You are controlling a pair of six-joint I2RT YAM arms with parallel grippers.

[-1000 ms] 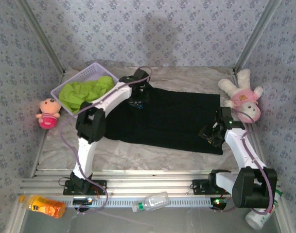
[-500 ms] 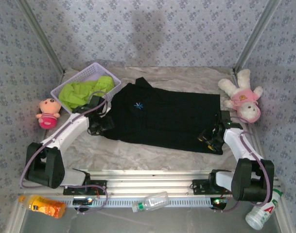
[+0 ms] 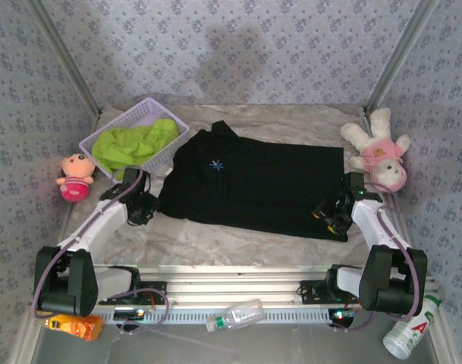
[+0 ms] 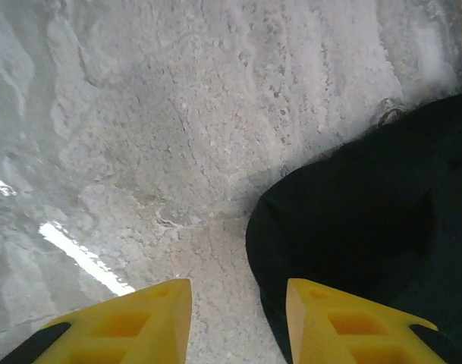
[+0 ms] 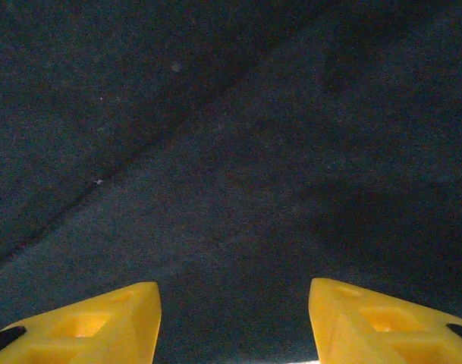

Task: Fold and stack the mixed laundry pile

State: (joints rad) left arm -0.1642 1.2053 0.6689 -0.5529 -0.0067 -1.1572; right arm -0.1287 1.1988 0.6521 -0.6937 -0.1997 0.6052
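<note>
Tabletop (image 3: 215,236): black T-shirt (image 3: 261,182) beside left tool (image 3: 147,208)

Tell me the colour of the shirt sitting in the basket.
Lime green; the shirt in the basket shows best in the top external view.

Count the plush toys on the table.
2. A pink doll sits at the left edge beside the lavender basket; a white plush in pink lies at the far right, by the black T-shirt.
</note>
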